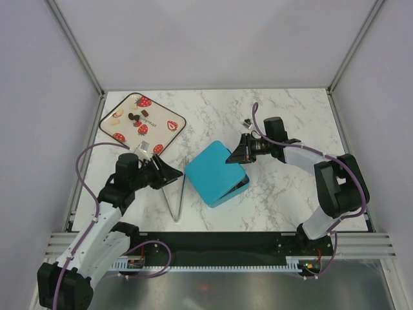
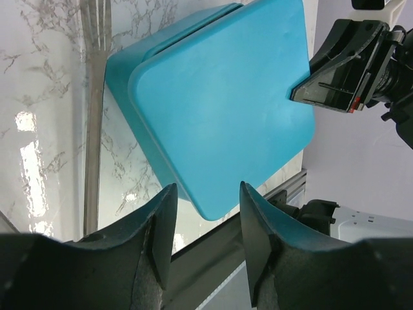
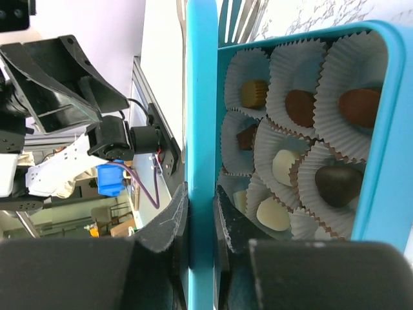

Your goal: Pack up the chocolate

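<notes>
Chocolates split between tray and box; lid tipped open at one side.
At far left, loose chocolates (image 1: pixel 133 117) lie on the strawberry-print tray (image 1: pixel 162 115); the left gripper (image 2: pixel 205 194) hangs spread and empty near the teal box (image 3: pixel 386 148); the right gripper (image 3: pixel 200 194) pinches the teal lid (image 3: pixel 201 97); the boxed chocolates (image 3: pixel 337 184), dark brown, light brown and cream, sit in paper cups (image 3: pixel 303 68); probably light, smooth, easily marred; take each gently by its sides.

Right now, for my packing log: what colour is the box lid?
The lid: plain turquoise, clearest in left wrist view.
</notes>
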You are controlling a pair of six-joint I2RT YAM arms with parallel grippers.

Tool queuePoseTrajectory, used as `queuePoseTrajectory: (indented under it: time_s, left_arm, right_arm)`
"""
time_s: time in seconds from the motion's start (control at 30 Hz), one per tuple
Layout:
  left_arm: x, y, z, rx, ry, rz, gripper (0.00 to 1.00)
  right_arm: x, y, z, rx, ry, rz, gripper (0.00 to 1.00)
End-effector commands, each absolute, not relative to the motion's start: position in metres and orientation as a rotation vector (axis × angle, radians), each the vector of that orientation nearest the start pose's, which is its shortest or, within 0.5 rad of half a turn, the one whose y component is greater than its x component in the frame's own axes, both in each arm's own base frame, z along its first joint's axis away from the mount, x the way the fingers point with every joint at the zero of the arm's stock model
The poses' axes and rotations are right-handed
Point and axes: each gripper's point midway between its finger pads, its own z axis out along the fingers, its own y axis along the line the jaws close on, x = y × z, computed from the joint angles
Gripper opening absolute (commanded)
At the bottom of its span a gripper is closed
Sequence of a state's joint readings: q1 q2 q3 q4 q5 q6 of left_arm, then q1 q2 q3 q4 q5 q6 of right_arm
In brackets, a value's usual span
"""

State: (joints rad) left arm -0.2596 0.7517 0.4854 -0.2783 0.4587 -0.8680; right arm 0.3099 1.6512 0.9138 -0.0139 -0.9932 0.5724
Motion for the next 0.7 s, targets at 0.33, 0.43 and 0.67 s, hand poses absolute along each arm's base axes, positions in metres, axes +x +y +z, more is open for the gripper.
queuePoseTrajectory:
  time_s: [0.33, 0.43, 0.67]
  left_arm:
    - [0.207, -0.18, 0.125, -0.298, 2.309, -1.147, 0.45]
    - [0.207, -0.184, 0.119, -0.294, 2.321, -1.153, 0.42]
    - [0.204, -0.196, 0.103, -0.28, 2.379, -1.16, 0.35]
  right_arm:
    - [0.297, 0.253, 0.135, -0.259, 2.327, 1.609, 0.0]
    - [0.297, 0.251, 0.13, -0.241, 2.341, 1.606, 0.0]
    - [0.299, 0.246, 0.122, -0.216, 2.355, 1.59, 0.0]
